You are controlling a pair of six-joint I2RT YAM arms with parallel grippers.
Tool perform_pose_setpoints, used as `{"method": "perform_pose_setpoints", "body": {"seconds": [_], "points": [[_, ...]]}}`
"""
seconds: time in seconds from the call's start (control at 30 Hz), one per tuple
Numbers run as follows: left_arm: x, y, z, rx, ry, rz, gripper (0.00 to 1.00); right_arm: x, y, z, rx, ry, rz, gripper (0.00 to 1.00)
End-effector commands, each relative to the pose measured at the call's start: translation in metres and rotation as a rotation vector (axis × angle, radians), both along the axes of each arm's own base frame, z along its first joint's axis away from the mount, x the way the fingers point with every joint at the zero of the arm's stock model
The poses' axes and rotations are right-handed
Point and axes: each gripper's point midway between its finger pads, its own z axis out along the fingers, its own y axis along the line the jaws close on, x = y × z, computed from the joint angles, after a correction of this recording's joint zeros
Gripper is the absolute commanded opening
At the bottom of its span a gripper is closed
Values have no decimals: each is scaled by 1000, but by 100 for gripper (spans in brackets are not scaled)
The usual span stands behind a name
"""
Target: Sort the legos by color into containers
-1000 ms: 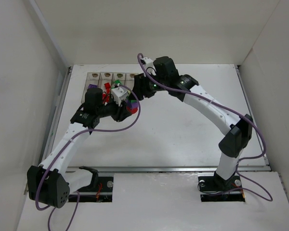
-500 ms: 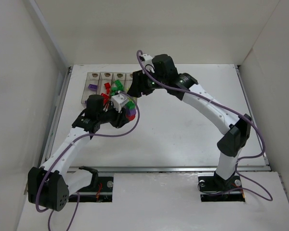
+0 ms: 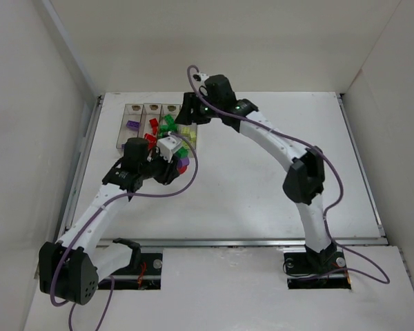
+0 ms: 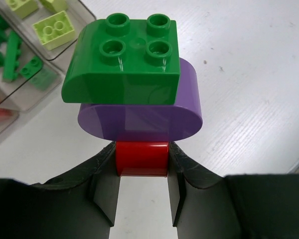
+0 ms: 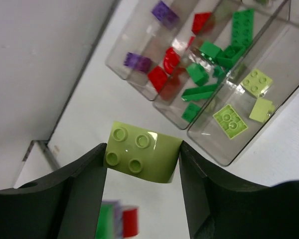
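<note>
Top external: right gripper [image 5: 142, 149], clamping a lime brick [image 5: 139, 158], is swinging left, seemingly over the containers [image 5: 149, 37], likely to drop. Left gripper [image 4: 142, 174] is pinching a stack [image 4: 139, 107].

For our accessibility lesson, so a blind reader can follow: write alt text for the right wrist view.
The right gripper holds a pale yellow brick between its fingers over the white table. Beyond it sit four joined clear bins, each holding bricks of one color.
</note>
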Motion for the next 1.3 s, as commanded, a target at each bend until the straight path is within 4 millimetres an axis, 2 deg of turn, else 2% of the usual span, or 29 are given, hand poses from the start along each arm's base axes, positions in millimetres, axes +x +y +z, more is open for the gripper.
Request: {"method": "perform_pose_setpoints", "body": {"seconds": [0.0, 0.03, 0.07, 0.13, 0.17, 0.23, 0.27, 0.3, 0.37, 0.4, 0.43, 0.47, 0.6, 0.63, 0.7, 0.73, 0.8, 0.83, 0.87, 0.93, 1.0, 1.03, 1.07, 1.17, 1.2, 1.27], "points": [[13, 10, 32, 23, -120, 57, 0, 22, 16, -29, -2, 40, -14, 6], [14, 13, 35, 28, -136, 71, 0, 28, 20, -50, -21, 63, -14, 6], [15, 19, 30, 45, -126, 104, 0, 34, 18, -57, -26, 70, -23, 10], [16, 23, 35, 49, -144, 134, 0, 40, 22, -65, -25, 69, -23, 13], [18, 24, 36, 51, -154, 142, 0, 42, 24, -80, -37, 96, -28, 19], [18, 26, 32, 61, -147, 152, 0, 47, 21, -81, -35, 94, -37, 26], [18, 26, 32, 61, -147, 152, 0, 48, 22, -90, -43, 104, -37, 31], [17, 26, 32, 55, -141, 158, 0, 48, 22, -90, -43, 104, -37, 46], [18, 24, 34, 45, -148, 149, 0, 48, 22, -90, -43, 104, -37, 67], [18, 24, 34, 45, -148, 149, 0, 47, 21, -91, -49, 112, -37, 83], [18, 24, 34, 45, -148, 149, 0, 51, 17, -91, -48, 112, -46, 93], [19, 24, 36, 42, -157, 150, 0, 50, 16, -83, -40, 101, -46, 100], [20, 22, 33, 46, -152, 137, 0, 50, 6, -51, -20, 46, -47, 100], [20, 22, 33, 46, -152, 137, 0, 52, -2, -38, -13, 23, -55, 100], [21, 22, 38, 42, -162, 137, 0, 52, -9, -23, 0, 5, -64, 100], [21, 22, 38, 48, -167, 132, 0, 46, -15, -5, 2, -26, -56, 100], [23, 22, 37, 48, -167, 132, 0, 32, -17, 14, 19, -62, -3, 100], [23, 22, 37, 48, -167, 132, 0, 22, -17, 14, 21, -74, 42, 100], [24, 22, 37, 54, -172, 127, 0, 8, -22, 37, 37, -133, 93, 100], [24, 22, 37, 54, -172, 127, 0, -14, -24, 47, 56, -146, 171, 100], [23, 20, 37, 48, -171, 119, 0, -34, -30, 49, 60, -144, 229, 100], [22, 19, 37, 42, -169, 110, 0, -50, -24, 50, 77, -130, 288, 100], [24, 18, 36, 42, -169, 110, 0, -57, -21, 44, 67, -117, 314, 100], [23, 13, 38, 26, -163, 86, 0, -74, -8, 39, 52, -88, 362, 100], [23, 11, 38, 20, -161, 77, 0, -76, -4, 28, 31, -63, 375, 100], [24, 9, 40, 15, -161, 70, 0, -79, 4, 22, 15, -51, 379, 99]]}}
